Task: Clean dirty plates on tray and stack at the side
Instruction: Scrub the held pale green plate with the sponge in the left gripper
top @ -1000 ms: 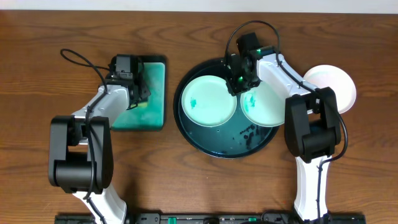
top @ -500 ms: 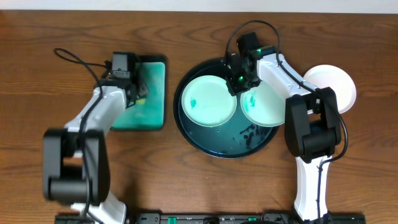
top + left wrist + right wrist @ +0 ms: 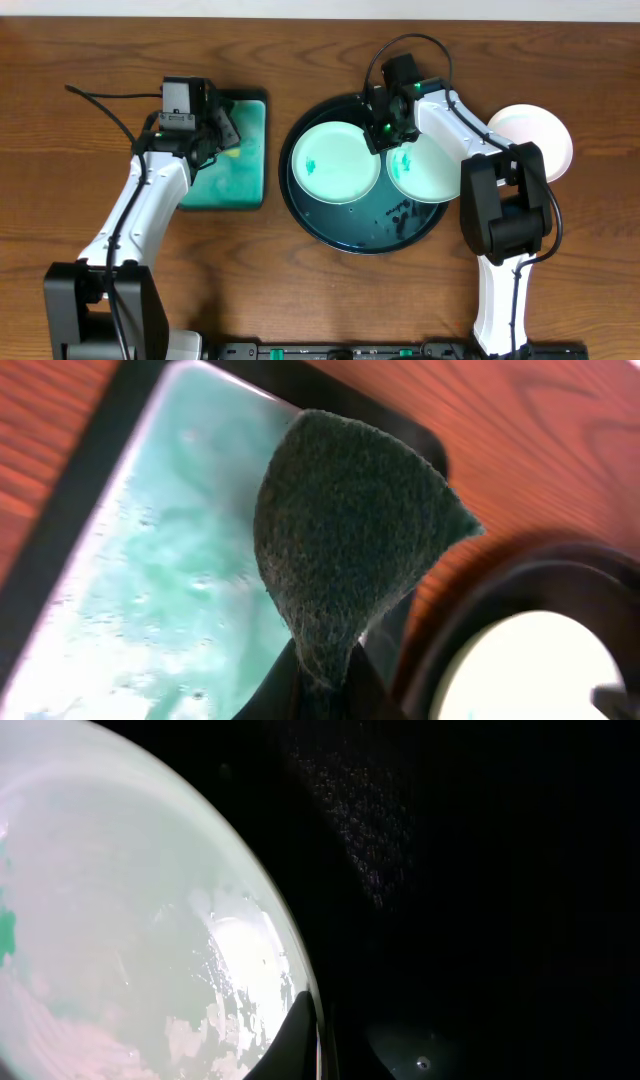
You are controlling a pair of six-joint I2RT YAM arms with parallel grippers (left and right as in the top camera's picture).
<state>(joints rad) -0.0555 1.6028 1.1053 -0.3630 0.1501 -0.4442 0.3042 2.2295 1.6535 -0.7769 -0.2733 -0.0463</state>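
One plate (image 3: 535, 140) is out at the side (image 3: 600, 220) (looks clean) — two smeared plates (image 3: 335, 160) wait in the tray (image 3: 350, 245). Left gripper (image 3: 222, 130) pinches the sponge (image 3: 350, 550); right gripper (image 3: 385, 132) grips one's rim.

Black tray (image 3: 345, 238), teal floor, on my brown wood-grain table (image 3: 300, 300); inside it I see mint plates (image 3: 335, 162) smeared teal; right, a white plate (image 3: 545, 138); left, a dark-green sponge (image 3: 350, 550).

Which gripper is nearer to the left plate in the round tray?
Right. The right gripper is at the rim of the left plate; the left gripper is apart, over the rectangular tray, holding a sponge.
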